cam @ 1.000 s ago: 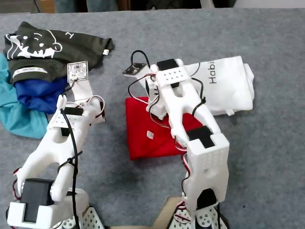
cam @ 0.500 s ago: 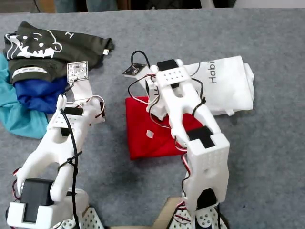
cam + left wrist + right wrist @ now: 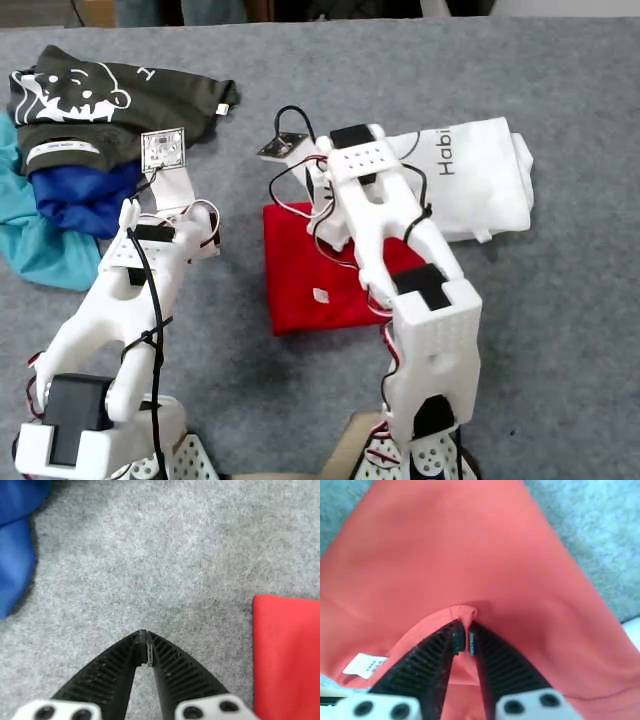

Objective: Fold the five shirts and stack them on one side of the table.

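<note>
A red shirt lies folded flat in the middle of the grey table. My right gripper is shut on a pinched fold of the red shirt, near its white tag. The right arm hangs over that shirt. A folded white shirt lies to its right. At the far left a dark green shirt, a blue shirt and a teal shirt lie in a heap. My left gripper is shut on nothing above bare table, between the blue shirt and the red shirt.
The table has open room along its back edge, at the right front and between the heap and the red shirt. The two arm bases stand at the near edge. Loose cables run along both arms.
The white tag on the red shirt has slid a little toward the near edge, so the cloth shifted slightly in the right gripper. The left arm kept still.
</note>
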`<act>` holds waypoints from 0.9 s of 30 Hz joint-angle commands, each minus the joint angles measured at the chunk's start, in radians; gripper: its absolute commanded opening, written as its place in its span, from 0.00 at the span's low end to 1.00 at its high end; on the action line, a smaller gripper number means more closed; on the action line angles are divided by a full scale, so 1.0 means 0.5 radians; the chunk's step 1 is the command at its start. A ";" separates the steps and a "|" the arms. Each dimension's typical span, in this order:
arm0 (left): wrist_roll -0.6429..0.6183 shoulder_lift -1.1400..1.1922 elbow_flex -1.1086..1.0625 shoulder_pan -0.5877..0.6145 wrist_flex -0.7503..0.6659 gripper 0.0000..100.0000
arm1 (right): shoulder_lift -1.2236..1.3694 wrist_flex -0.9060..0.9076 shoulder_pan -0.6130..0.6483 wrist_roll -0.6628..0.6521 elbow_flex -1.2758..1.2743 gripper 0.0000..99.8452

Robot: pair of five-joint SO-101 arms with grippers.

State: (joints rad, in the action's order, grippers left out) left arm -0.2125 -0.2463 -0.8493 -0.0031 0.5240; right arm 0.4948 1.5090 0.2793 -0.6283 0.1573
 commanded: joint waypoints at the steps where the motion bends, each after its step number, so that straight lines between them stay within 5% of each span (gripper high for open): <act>1: 0.018 -0.012 0.091 0.005 -0.021 0.03 | -0.026 0.040 -0.098 -0.003 0.020 0.02; 12: 0.018 -0.015 0.078 0.005 -0.021 0.03 | -0.339 0.512 -0.147 -0.086 0.072 0.01; 23: 0.018 -0.015 0.084 0.005 -0.021 0.03 | -1.088 0.328 -0.706 -0.482 -0.815 0.02; 27: 0.163 -0.015 0.084 -0.005 -0.012 0.03 | -1.364 0.089 -0.752 -0.497 -1.241 0.16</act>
State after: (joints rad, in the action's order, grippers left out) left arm -0.1818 -0.2463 -0.8493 -0.0031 0.5240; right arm -0.0698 1.6195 -0.0752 -0.8631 -0.3460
